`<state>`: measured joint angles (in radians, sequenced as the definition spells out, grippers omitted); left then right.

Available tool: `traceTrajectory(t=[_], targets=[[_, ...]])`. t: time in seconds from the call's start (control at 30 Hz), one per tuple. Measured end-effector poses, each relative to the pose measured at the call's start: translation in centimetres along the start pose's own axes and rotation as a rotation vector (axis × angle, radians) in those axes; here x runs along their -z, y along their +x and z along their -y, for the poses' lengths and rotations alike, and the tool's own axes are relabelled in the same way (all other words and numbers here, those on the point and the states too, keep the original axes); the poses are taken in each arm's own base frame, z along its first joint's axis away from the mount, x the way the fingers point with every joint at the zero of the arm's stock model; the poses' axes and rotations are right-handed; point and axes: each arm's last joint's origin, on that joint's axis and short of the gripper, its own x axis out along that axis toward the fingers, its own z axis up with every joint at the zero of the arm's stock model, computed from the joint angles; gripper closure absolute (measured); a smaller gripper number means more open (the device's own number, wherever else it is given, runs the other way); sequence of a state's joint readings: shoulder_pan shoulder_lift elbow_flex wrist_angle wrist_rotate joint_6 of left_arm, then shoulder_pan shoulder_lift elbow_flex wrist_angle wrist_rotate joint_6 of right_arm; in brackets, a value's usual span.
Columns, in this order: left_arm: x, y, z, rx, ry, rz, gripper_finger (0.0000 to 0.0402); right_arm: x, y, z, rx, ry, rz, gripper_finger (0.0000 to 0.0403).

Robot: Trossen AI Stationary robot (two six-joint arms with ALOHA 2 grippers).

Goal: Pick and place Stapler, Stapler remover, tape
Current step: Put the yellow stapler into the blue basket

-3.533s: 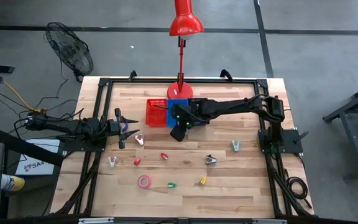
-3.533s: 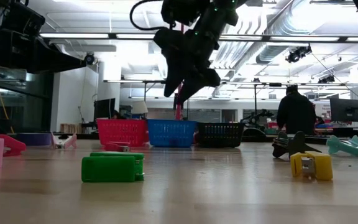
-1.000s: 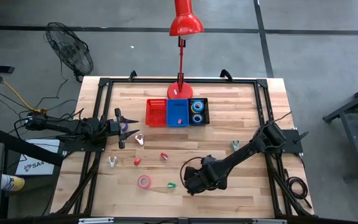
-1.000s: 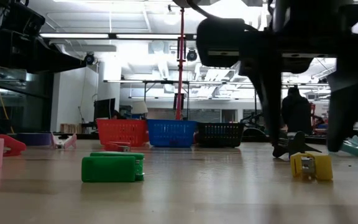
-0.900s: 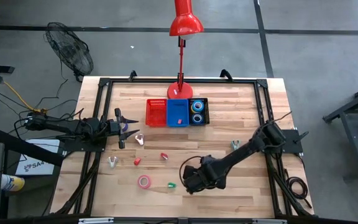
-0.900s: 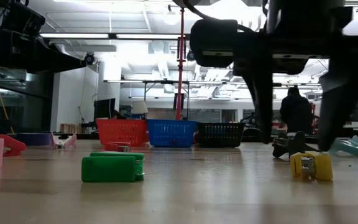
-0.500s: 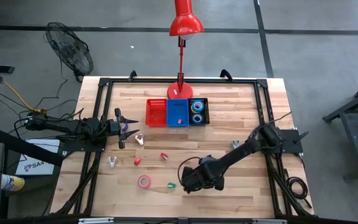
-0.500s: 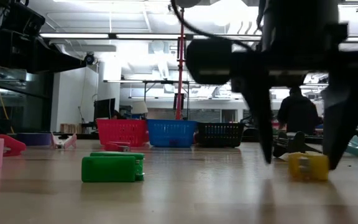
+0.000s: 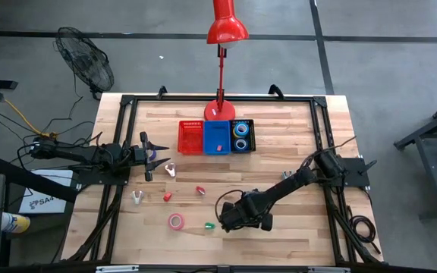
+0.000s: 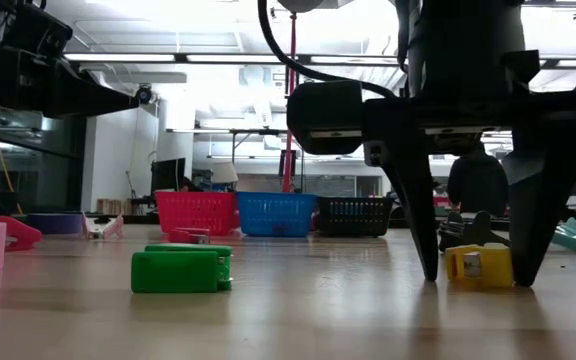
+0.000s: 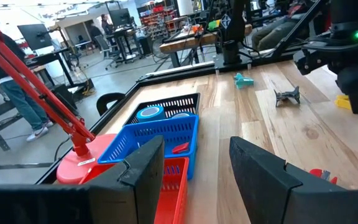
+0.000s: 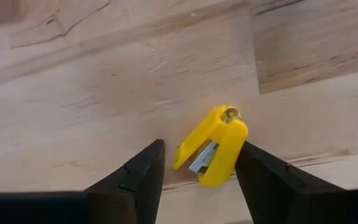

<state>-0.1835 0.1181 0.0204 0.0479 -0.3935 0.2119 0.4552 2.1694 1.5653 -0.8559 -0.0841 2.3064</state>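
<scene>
straddling the yellow stapler [image 12: 212,144], right end effector [image 12: 199,163] open; green stapler [image 10: 181,269] nearby.

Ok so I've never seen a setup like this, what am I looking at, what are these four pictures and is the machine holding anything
Two dark robot arms work at a wooden table. One picture looks straight down, one looks level across the tabletop, and two come from cameras on the arms' wrists. The right gripper is down at the table, its open fingers on either side of a small yellow stapler, not yet closed on it. The left gripper waits open at the table's left edge, holding nothing. Red, blue and black baskets sit near a red lamp.
</scene>
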Motion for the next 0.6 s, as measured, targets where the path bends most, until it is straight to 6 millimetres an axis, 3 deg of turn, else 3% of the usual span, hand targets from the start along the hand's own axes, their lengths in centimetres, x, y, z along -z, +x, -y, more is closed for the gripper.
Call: traceTrajectory(t=[0.6], targets=[[-0.01,0.0,0.0,0.0,0.0,0.001,0.0222,-1.04,0.02,-0.85,-0.003,-0.018,0.006,0.0276]])
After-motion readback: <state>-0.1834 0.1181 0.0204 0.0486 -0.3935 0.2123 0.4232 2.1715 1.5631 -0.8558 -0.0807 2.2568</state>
